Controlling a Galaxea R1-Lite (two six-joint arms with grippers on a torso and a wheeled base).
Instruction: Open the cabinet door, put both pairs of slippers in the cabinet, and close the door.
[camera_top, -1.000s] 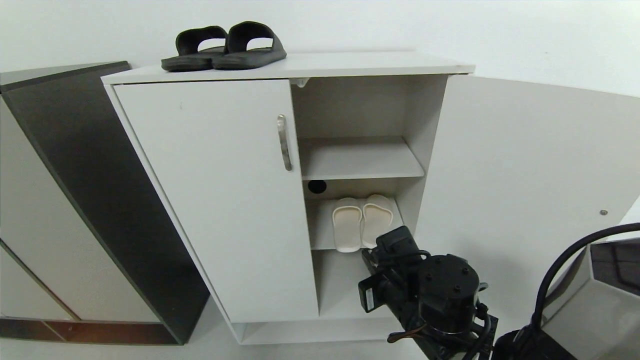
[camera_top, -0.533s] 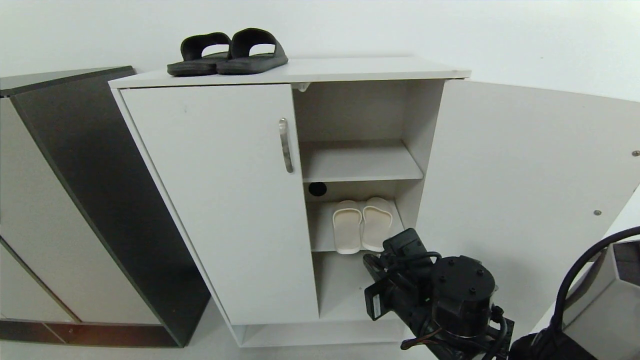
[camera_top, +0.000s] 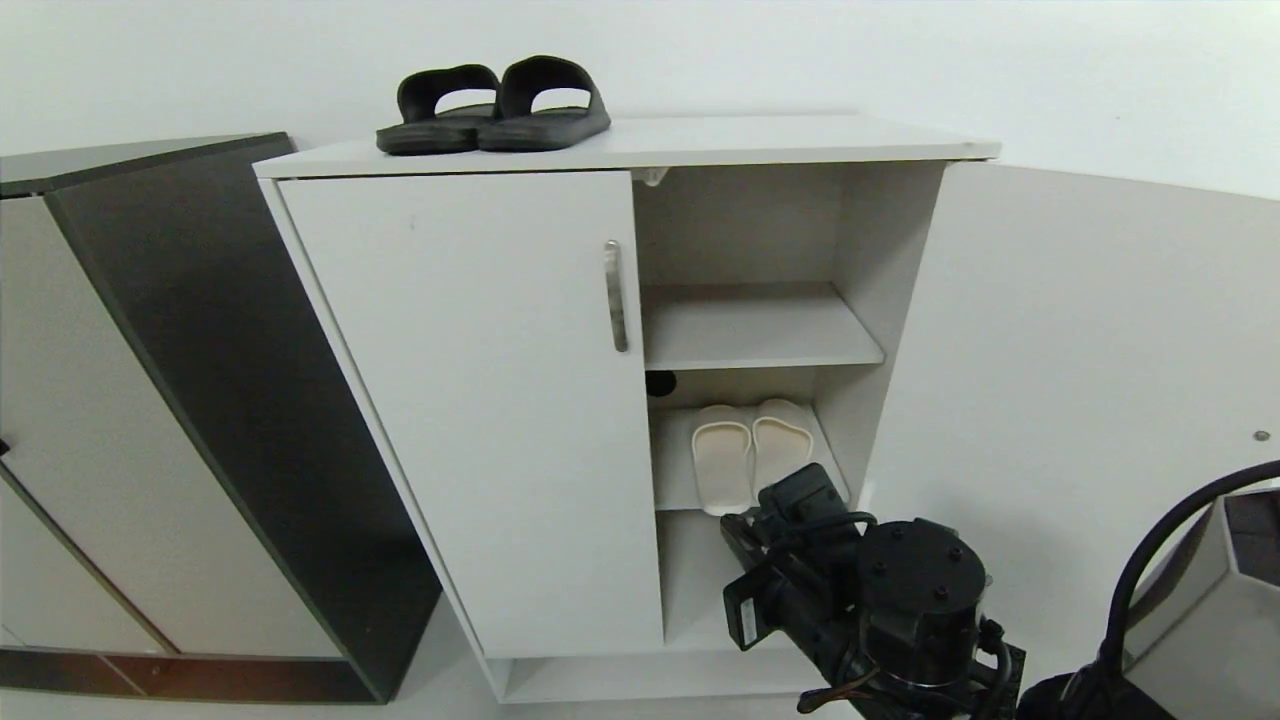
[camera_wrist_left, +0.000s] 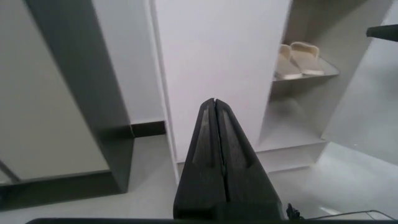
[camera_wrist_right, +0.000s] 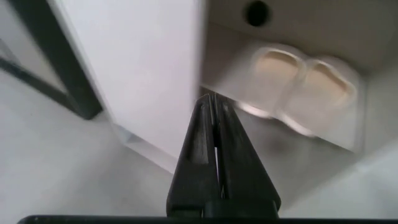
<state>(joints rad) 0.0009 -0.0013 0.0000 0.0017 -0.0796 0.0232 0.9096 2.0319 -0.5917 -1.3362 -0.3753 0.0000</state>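
Observation:
The white cabinet has its left door shut and its right door swung wide open. A pair of black slippers sits on the cabinet top at the left. A pair of cream slippers lies on the middle shelf inside the open half. My right gripper is shut and empty, low in front of the open compartment, its arm just below the cream pair. My left gripper is shut and empty, held low before the closed left door.
A dark-sided cabinet stands a little apart from the white one on the left. The upper shelf and the bottom compartment hold nothing. A metal handle runs down the closed door's edge. Pale floor lies in front.
The head camera has shifted, so the whole scene sits further right. The right arm stays low before the open compartment, about the same relative to the cream slippers.

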